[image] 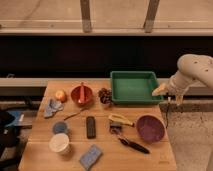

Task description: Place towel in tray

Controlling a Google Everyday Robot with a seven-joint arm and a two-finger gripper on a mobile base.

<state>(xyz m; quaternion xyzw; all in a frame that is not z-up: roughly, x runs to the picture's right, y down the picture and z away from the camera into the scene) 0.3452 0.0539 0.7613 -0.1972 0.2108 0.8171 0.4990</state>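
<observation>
Towel: crumpled blue-grey heap on the left part of the wooden table, near the left edge. It lies flat on the surface with nothing touching it.

Just behind and right of it sits a small orange fruit. Right of the fruit is a red bowl with a red utensil standing in it, then a dark brown clump.

Tray: green bin at the back right of the table, well apart from the towel, with the red bowl and brown clump between them. Its interior looks bare.

Gripper: hangs at the tray's right rim, near its front corner, fingers spread and holding nothing. The pale arm comes in from the right edge of view.

Nearer the front: a round blue-grey disc, a white cup, a blue sponge, a black remote, a yellow-handled tool, a black-handled tool, and a purple bowl in front of the tray.
</observation>
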